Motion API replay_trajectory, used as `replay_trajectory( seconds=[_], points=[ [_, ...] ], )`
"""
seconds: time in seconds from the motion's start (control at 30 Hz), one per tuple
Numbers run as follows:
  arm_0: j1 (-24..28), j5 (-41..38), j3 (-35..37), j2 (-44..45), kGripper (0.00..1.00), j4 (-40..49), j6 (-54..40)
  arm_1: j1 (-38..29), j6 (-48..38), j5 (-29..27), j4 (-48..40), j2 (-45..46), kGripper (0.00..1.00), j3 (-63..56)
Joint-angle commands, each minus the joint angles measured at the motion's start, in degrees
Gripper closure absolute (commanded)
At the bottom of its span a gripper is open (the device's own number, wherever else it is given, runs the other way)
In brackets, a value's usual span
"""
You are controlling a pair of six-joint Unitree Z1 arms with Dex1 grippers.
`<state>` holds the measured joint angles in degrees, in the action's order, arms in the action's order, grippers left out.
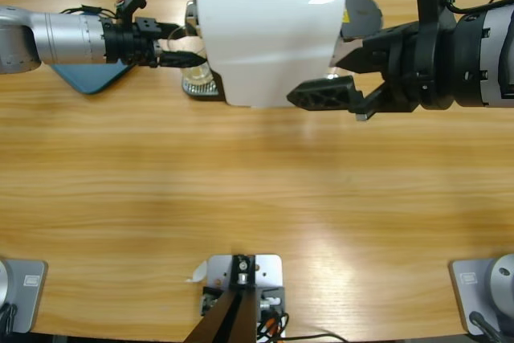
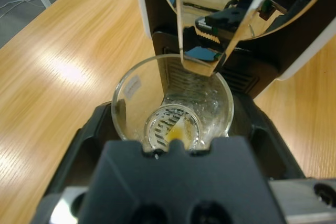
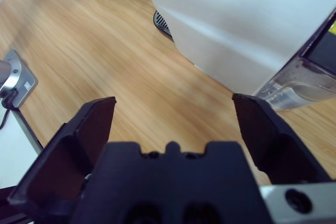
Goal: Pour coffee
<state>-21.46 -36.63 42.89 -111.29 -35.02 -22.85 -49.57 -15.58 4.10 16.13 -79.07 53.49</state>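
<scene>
Left wrist view, near to far: the left gripper (image 2: 173, 140) has its jaws clamped on either side of a clear glass tumbler (image 2: 172, 100). A trace of coffee (image 2: 175, 135) lies at the tumbler's bottom. At 12 o'clock above the rim hangs the chrome spout (image 2: 210, 51) of the white coffee machine (image 1: 265, 34). The right gripper (image 1: 341, 74), jaws wide apart, sits at the machine's 3 o'clock side over the wooden counter (image 1: 257, 190).

Glossy white plastic coffee machine (image 1: 265, 30); clear glass tumbler (image 2: 173, 103); smooth wooden table (image 1: 241, 190).
</scene>
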Motion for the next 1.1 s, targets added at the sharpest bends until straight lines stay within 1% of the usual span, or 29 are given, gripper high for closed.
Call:
replay_trajectory(
  seconds=[0.03, 0.37, 0.4, 0.43, 0.47, 0.5, 0.57, 0.63, 0.67, 0.83, 1.1],
  points=[
    [-1.1, 1.1, -0.4, -2.0, 1.0, 1.3, 0.6, 0.8, 0.3, -0.6, -0.7, -1.7, 0.0, -0.7],
    [-2.0, 1.9, -1.1, -1.4, 1.0, 2.6, 0.2, 0.8, 0.3, -0.7, -0.7, -1.6, 0.0, -0.7],
    [-2.0, 1.9, -1.2, -1.3, 0.849, 2.6, 0.1, 0.8, 0.3, -0.7, -0.6, -1.6, 0.0, -0.7],
    [-2.2, 1.9, -1.5, -1.2, 0.471, 2.5, -0.4, 0.8, 0.3, -0.7, -0.7, -1.6, 0.0, -0.7],
    [-2.5, 1.8, -1.9, -1.1, 0.201, 2.5, -1.2, 0.8, 0.3, -0.7, -0.7, -1.6, 0.0, -0.7],
    [-2.8, 1.7, -2.4, -1.0, 0.12, 2.3, -1.9, 0.8, 0.3, -0.7, -0.7, -1.6, 0.0, -0.7],
    [-3.0, 0.9, -3.2, -0.7, 0.117, 1.8, -3.1, 0.8, 0.3, -0.7, -0.6, -1.6, 0.0, -0.7],
    [-3.0, -0.1, -3.8, -0.5, 0.023, 1.2, -3.2, 0.8, 0.3, -0.7, -0.6, -1.6, 0.0, -0.7],
    [-3.0, -0.2, -3.9, -0.5, 0.01, 1.0, -3.2, 0.8, 0.3, -0.7, -0.6, -1.6, 0.0, -0.8],
    [-2.5, -1.3, -4.3, -0.4, 0.009, 0.1, -3.0, 0.8, 0.3, -0.7, -0.5, -1.4, 0.0, -0.8],
    [-1.1, 1.1, -4.9, 0.6, 0.009, -0.2, -3.0, 0.8, 0.3, -0.6, -0.4, -1.1, 0.0, -0.9]
  ],
)
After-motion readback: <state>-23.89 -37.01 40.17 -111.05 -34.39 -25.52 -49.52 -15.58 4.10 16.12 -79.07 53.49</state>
